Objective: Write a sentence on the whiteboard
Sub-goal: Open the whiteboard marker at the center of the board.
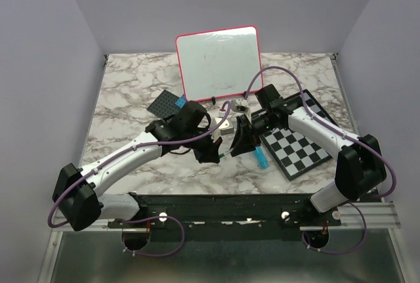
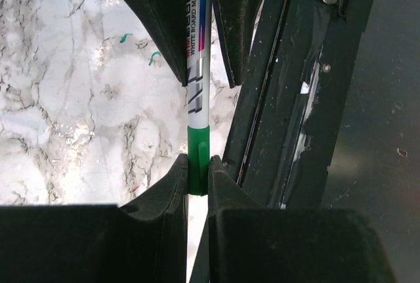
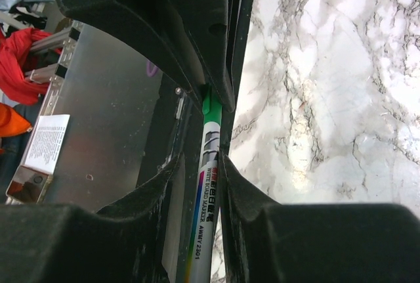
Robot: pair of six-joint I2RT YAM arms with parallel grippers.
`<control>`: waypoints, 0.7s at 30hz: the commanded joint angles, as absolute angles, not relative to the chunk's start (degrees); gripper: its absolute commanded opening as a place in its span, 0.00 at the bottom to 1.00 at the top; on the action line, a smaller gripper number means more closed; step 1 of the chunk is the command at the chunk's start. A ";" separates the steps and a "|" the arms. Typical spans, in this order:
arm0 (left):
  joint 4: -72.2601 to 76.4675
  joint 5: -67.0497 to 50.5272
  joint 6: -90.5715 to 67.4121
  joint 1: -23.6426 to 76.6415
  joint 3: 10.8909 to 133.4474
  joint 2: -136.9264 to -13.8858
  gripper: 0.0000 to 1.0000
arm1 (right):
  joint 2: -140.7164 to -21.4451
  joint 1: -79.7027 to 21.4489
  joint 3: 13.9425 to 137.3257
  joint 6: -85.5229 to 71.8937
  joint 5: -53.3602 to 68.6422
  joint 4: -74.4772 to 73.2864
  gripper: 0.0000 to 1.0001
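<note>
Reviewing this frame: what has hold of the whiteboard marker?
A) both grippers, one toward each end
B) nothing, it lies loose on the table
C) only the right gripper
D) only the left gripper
D: in the left wrist view the left gripper pinches the green cap of the marker, and in the right wrist view the right gripper is still part open around its printed barrel.
</note>
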State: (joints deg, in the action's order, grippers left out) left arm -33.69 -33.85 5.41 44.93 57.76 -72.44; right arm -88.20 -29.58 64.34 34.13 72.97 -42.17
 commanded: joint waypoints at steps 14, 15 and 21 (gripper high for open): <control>-35.68 -34.28 7.73 44.30 60.56 -73.39 0.00 | -89.65 -30.67 65.92 33.66 72.95 -44.21 0.34; -35.68 -34.36 7.73 44.30 60.56 -73.30 0.00 | -89.82 -30.59 65.92 33.58 72.86 -44.21 0.34; -35.60 -34.54 7.65 44.30 60.38 -73.30 0.00 | -89.91 -30.59 66.00 33.57 73.91 -44.21 0.35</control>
State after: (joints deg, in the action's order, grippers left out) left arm -36.01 -33.98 6.68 44.73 58.83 -73.12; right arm -88.99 -30.02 64.45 34.04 72.73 -42.59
